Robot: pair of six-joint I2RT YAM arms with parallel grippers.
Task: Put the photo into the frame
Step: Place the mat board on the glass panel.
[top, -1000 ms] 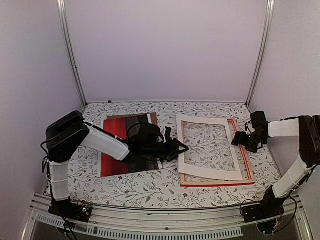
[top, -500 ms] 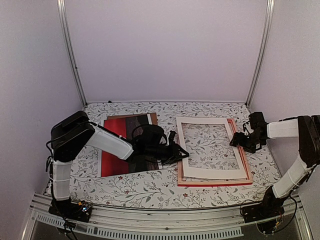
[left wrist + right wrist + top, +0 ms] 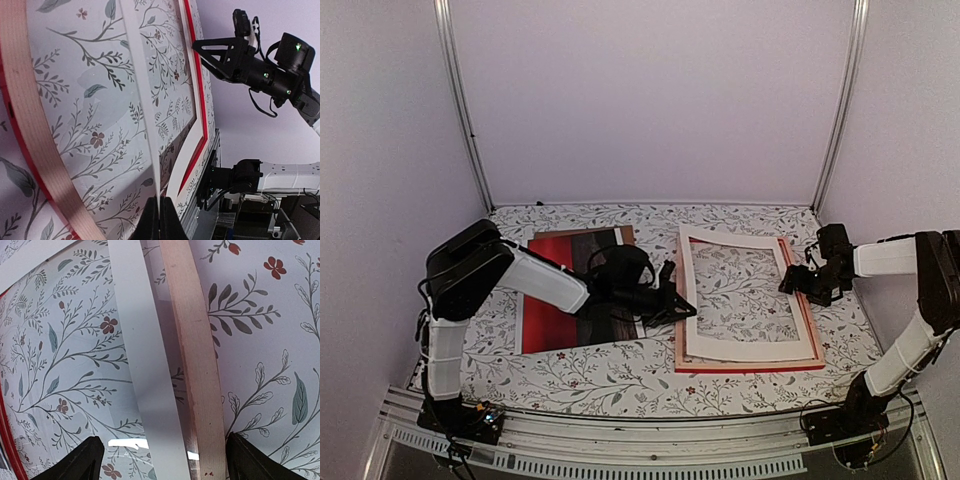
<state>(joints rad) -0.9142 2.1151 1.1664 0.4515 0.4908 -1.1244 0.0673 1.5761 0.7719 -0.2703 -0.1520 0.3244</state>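
While atop the frame (image 3: 750, 367), white mat (image 3: 745, 350) edge in left claw (image 3: 159, 210).

The photo (image 3: 548, 295), red and dark brown, lies flat at left; the red frame (image 3: 750, 367) lies flat at right.

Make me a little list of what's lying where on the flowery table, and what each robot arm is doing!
photo: red and dark brown rectangular print, flat on the left of the flowery table, outside the frame
frame: large red rectangular picture frame with pale wood edges, flat on the right
mat: white rectangular mat border, on the frame
left end effector: shut on the mat's left edge
right end effector: open, over the frame's right side
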